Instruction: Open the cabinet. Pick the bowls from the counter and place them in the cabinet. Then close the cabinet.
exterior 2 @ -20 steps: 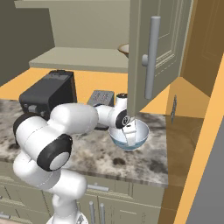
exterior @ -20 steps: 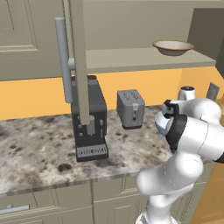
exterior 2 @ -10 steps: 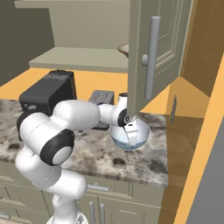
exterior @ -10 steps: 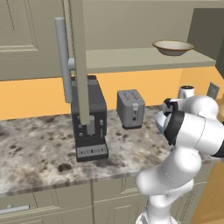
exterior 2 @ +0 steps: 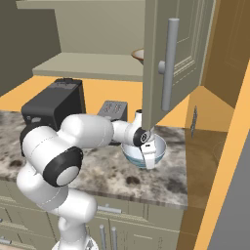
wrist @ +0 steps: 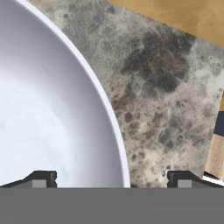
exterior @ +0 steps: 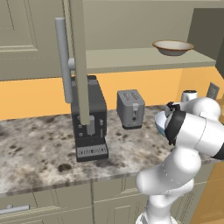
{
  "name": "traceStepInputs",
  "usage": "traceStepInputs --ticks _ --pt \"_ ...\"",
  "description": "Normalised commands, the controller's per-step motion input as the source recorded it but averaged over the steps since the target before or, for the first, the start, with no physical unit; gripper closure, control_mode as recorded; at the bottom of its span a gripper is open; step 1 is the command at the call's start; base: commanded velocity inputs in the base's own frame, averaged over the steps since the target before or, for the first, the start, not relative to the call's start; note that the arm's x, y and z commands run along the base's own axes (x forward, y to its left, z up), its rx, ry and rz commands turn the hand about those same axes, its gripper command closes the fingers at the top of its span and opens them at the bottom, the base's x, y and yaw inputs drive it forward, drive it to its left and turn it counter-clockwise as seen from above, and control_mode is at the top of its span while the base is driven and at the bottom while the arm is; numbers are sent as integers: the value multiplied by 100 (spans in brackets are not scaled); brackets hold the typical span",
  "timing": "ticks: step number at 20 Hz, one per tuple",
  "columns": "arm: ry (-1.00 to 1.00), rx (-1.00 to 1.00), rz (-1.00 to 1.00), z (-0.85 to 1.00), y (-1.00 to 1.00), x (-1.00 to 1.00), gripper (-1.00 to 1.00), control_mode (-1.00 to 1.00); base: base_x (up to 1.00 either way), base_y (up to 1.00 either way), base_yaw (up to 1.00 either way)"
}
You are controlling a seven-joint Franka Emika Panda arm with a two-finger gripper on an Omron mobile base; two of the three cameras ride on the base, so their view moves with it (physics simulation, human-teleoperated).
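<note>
The cabinet stands open, its left door (exterior: 78, 57) edge-on and its right door (exterior 2: 171, 49) swung out above my hand. On its lower shelf (exterior: 131, 59) sits the wide tan bowl (exterior: 172, 47), half hidden behind the door in the right base view (exterior 2: 137, 54). The white and pale-blue bowl (exterior 2: 134, 152) rests on the granite counter (exterior 2: 161, 180). My gripper (exterior 2: 148, 155) is open and points down over its near rim. In the hand view, the gripper (wrist: 111, 178) straddles the rim of the bowl (wrist: 43, 109), one fingertip inside and one outside.
A black coffee machine (exterior: 89, 118) and a grey toaster (exterior: 130, 108) stand at the back of the counter, left of the bowl. A wall outlet (exterior 2: 194, 122) is on the orange side wall. The right door's bar handle (exterior 2: 168, 63) hangs just above my wrist.
My hand has sunk a little lower over the white and pale-blue bowl's rim. The bowl, the doors and the tan bowl have stayed put.
</note>
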Motion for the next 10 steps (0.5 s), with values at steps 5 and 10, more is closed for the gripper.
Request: traceStepInputs --ticks 5,10 --pt "0 0 0 -11 0 -19 -100 -100 0 0 0" --pt "0 0 0 -1 0 -1 100 -100 0 0 0"
